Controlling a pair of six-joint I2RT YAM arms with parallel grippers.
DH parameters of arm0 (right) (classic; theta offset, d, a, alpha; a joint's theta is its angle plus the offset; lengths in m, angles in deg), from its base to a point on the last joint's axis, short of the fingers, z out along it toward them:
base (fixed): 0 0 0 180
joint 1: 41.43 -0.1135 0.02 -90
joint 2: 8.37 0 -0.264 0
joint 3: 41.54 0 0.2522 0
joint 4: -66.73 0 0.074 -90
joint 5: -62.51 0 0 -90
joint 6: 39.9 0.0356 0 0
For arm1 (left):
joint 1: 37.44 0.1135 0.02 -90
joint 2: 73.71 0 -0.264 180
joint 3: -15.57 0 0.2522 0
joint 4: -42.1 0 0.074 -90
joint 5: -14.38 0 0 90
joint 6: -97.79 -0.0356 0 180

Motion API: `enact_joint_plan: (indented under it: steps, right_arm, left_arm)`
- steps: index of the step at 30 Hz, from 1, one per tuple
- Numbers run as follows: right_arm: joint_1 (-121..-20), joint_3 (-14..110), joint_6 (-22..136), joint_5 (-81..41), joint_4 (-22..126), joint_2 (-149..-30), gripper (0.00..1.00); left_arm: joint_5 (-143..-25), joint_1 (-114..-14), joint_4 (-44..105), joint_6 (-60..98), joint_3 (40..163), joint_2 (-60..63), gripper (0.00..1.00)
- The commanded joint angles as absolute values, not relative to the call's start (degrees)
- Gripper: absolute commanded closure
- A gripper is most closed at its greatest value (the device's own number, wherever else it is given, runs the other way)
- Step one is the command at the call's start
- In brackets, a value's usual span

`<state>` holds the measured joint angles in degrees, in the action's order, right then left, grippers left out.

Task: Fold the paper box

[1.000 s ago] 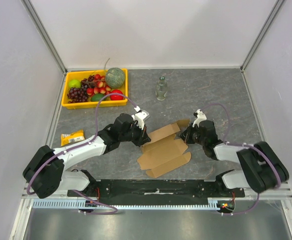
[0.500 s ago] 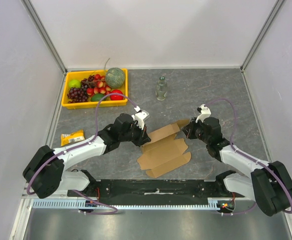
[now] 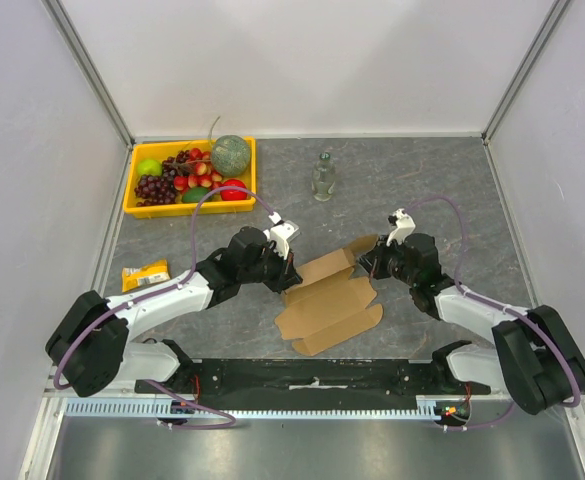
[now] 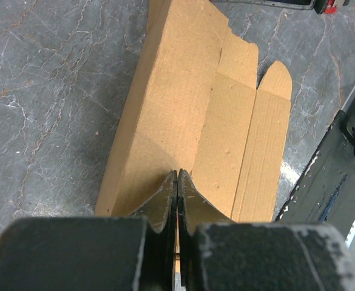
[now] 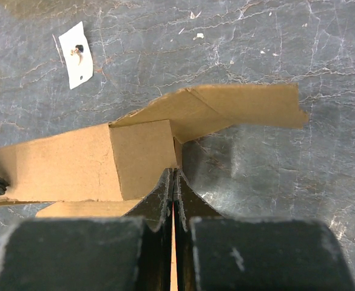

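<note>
Paper box [image 3: 329,300], one, left pincer [image 4: 176,176] clamped on it, right pincer [image 5: 173,176] shut and empty, one bottle [image 3: 322,177] beyond

The paper box [image 3: 330,298] is lying about midway between the worktop's left and right edges, in its near half. It is showing as a plain brown corrugated die-cut sheet, only partly folded. Its broad near panels are resting flat, with a rounded tab at one end. The long far panel is standing up as a tilted wall, and a flap at its right end is sticking out toward the right edge. The left gripper [image 3: 290,272] is pinching that raised wall at its left end, and the right gripper is shut and empty near its right end.
</note>
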<state>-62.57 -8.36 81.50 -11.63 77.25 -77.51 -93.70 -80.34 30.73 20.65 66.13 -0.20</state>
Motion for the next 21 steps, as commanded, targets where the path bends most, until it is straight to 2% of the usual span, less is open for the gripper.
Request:
enact_joint_plan:
  steps: [1,21]
  right_arm:
    - [-62.4,-6.5,80.5,-9.9,80.7,-79.5,1.0]
    - [-62.5,-6.9,80.1,-0.1,85.8,-81.0,1.0]
  left_arm:
    - [-93.9,-80.6,30.5,21.8,67.2,-0.5,0.98]
    - [-94.2,-80.7,30.8,21.9,67.3,-0.1,0.98]
